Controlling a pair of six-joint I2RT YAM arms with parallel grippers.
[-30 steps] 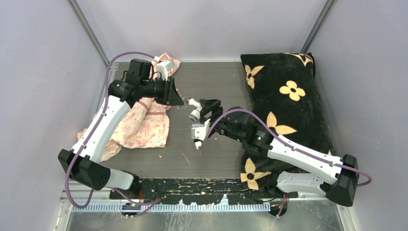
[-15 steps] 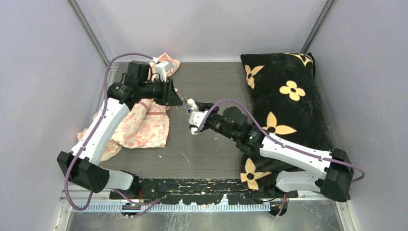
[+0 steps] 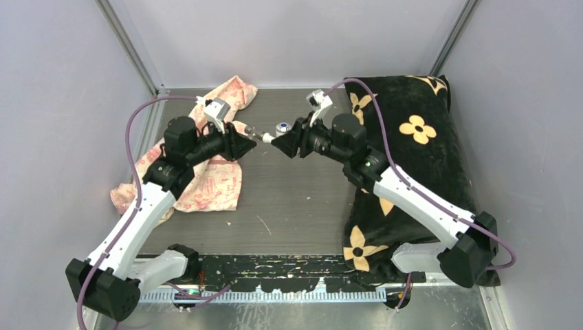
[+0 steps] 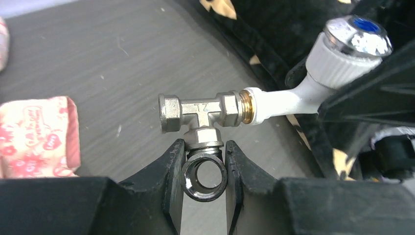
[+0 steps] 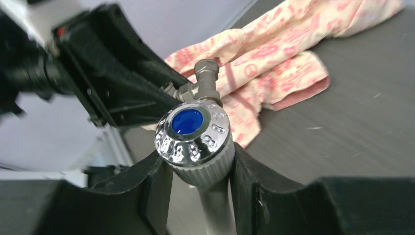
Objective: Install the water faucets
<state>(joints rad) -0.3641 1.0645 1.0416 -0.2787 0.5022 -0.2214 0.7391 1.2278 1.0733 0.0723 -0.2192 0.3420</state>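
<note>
In the left wrist view my left gripper point(image 4: 204, 145) is shut on the lower ring of a silver metal T-fitting point(image 4: 198, 108). A white plastic tap point(image 4: 288, 98) meets the fitting's right port with its brass thread point(image 4: 247, 105). Its chrome knob with a blue centre point(image 5: 192, 131) sits between the jaws of my right gripper point(image 5: 200, 155), which is shut on the ribbed collar below it. From above, the left gripper point(image 3: 251, 137) and the right gripper point(image 3: 276, 141) face each other tip to tip over the back of the table, with the tap knob point(image 3: 281, 128) between them.
A pink patterned cloth point(image 3: 206, 182) lies under the left arm at the table's left. A black pillow with yellow flowers point(image 3: 412, 130) fills the right side under the right arm. Grey walls enclose the dark table point(image 3: 295, 199).
The right gripper closed on the tap at mid-table and carried it up and back. The left arm kept its fitting near the same spot, and the two parts now meet.
</note>
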